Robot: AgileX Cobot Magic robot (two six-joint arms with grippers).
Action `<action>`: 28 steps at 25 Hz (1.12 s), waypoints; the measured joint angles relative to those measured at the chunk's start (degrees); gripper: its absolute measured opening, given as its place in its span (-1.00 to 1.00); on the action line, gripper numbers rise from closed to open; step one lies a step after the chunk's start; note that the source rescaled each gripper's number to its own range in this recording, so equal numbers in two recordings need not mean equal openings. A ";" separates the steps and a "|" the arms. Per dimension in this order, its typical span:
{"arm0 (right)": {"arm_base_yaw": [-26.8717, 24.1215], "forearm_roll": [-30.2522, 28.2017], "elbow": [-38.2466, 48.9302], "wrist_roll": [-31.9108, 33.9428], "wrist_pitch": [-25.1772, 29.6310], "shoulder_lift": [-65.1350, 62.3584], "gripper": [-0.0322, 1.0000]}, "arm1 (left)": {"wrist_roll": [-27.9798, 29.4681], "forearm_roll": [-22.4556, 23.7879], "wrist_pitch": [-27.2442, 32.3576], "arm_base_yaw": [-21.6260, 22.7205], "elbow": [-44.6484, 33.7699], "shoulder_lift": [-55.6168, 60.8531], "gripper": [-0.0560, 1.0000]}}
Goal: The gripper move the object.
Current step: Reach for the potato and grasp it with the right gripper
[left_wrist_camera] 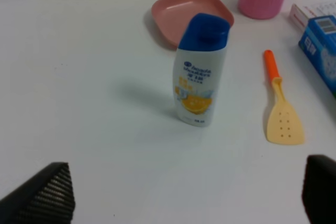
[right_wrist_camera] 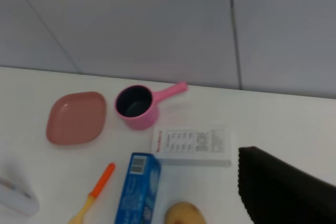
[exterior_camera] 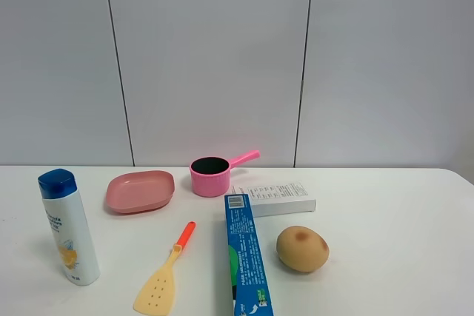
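Blue box (exterior_camera: 246, 257) lies frontmost, the object (exterior_camera: 302, 249) just right of it; left gripper (left_wrist_camera: 181, 195) gapes wide, as does the right gripper (right_wrist_camera: 281, 190).

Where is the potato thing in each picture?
Exterior high: the object lies near the front, just right of the blue box.
Left wrist: the object is not in it.
Right wrist: the object is partly cut off at the picture's edge, next to the blue box.
Shared landmark: the blue box, which also shows in the left wrist view.
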State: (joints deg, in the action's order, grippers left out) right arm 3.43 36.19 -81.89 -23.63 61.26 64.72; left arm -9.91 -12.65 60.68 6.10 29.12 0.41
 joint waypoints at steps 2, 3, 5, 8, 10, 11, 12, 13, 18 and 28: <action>2.42 0.34 -0.54 -1.42 -0.01 5.76 0.87 | 0.00 0.00 0.00 0.00 0.00 0.00 1.00; 4.25 -0.34 -0.58 -1.68 0.06 7.89 0.87 | 0.00 0.00 0.00 0.00 0.00 0.00 1.00; 8.83 -4.38 -0.65 -1.37 0.00 12.44 0.87 | 0.00 0.00 0.00 0.00 0.00 0.00 1.00; 15.49 -15.01 -0.65 4.06 -0.16 17.99 0.87 | 0.00 0.00 0.00 0.00 0.00 0.00 1.00; 19.07 -23.40 -0.65 9.41 -0.23 21.27 0.87 | 0.00 0.00 0.00 0.00 0.00 0.00 1.00; 20.67 -27.04 -0.65 12.29 -0.26 22.97 0.87 | 0.00 0.00 0.00 0.00 0.00 0.00 1.00; 21.99 -29.62 -0.65 14.61 -0.30 24.66 0.87 | 0.00 0.00 0.00 0.00 0.00 0.00 1.00; 22.89 -31.95 -0.65 15.91 -0.44 26.32 0.87 | 0.00 0.00 0.00 0.00 0.00 0.00 1.00; 24.95 -34.46 -0.71 16.88 -0.79 34.93 0.87 | 0.00 0.00 0.00 0.00 0.00 0.00 1.00; 24.95 -35.49 -0.74 16.83 -6.51 47.50 0.87 | 0.00 0.00 0.00 0.00 0.00 0.00 1.00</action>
State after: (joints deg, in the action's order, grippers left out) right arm 28.38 0.69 -82.63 -6.80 54.75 112.22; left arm -9.91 -12.65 60.68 6.10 29.12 0.41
